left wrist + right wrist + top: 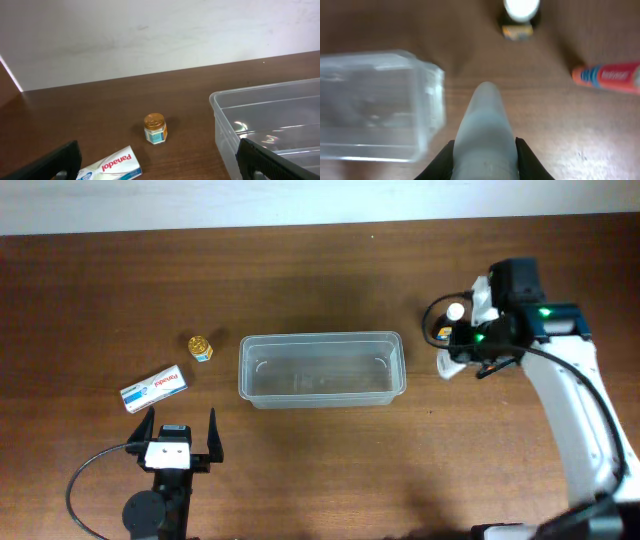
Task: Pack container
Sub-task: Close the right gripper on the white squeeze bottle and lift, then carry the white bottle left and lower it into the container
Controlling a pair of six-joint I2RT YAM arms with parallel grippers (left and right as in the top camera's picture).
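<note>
The container, a clear rectangular tub, stands empty mid-table and also shows in the left wrist view and, blurred, in the right wrist view. My right gripper is just off the tub's right end, shut on a pale white bottle whose rounded tip sticks out past the black fingers. My left gripper hangs open near the front left with nothing between its fingers. Ahead of it lie a white Panadol box and a small gold-lidded jar.
Beyond the right gripper stands a small dark bottle with a white cap, seen from above under the arm. A red tube lies to its right. The Panadol box and jar sit left of the tub.
</note>
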